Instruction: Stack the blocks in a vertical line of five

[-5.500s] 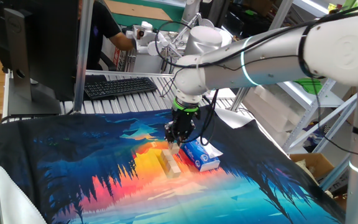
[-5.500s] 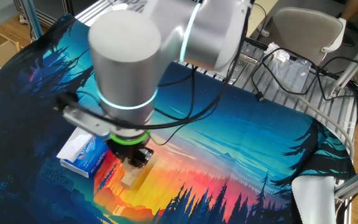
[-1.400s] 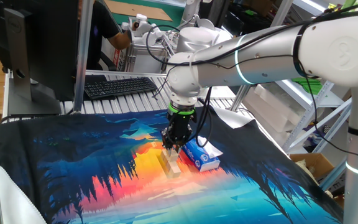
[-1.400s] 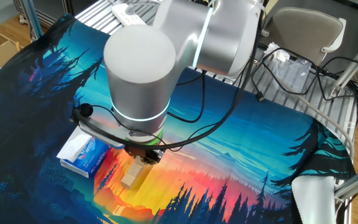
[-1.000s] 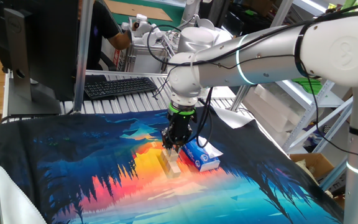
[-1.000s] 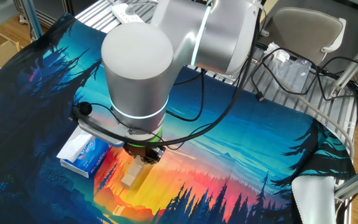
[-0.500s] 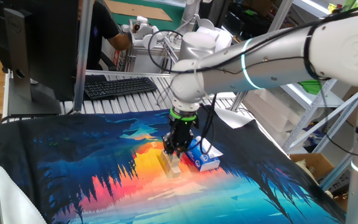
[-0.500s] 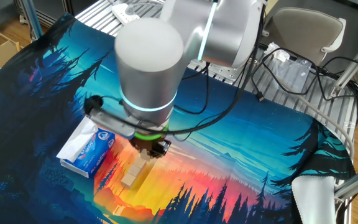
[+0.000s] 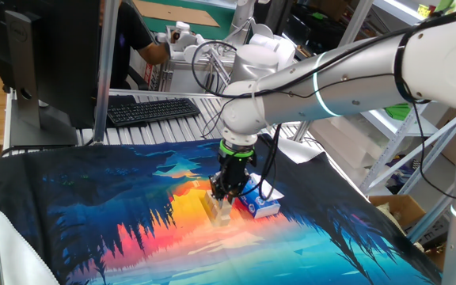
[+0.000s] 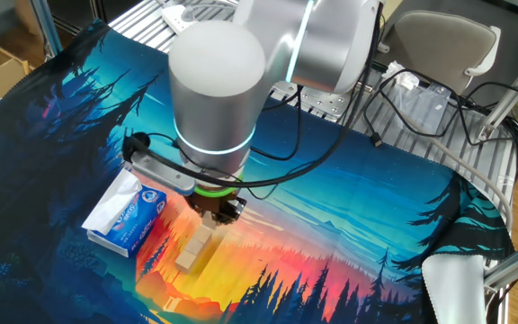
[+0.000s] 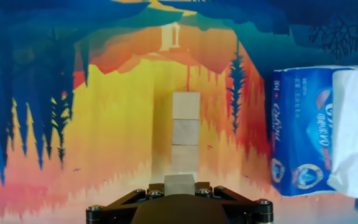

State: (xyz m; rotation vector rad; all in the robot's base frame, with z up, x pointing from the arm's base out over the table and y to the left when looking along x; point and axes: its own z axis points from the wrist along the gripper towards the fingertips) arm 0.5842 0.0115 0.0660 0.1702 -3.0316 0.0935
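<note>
Dark monitor [image 9: 50, 55] and keyboard [image 9: 150, 109] behind table; cardboard box [image 9: 398, 212] on floor; grey chair [image 10: 443, 49].

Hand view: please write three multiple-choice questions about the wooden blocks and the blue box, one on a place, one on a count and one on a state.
1. In the hand view, on which side of the blocks is the blue box?
A. left
B. right
C. on top of them

2. How many blocks show in the hand view?
A. two
B. four
C. six

3. How do the blocks lie?
A. scattered far apart
B. inside the box
C. in one straight line on the cloth

Answers:
1. B, since the box fills the right edge of the picture and the blocks are in the middle.
2. B, since three cubes sit in line and one more is at the bottom edge.
3. C, since the cubes follow one another in a single line.
</note>
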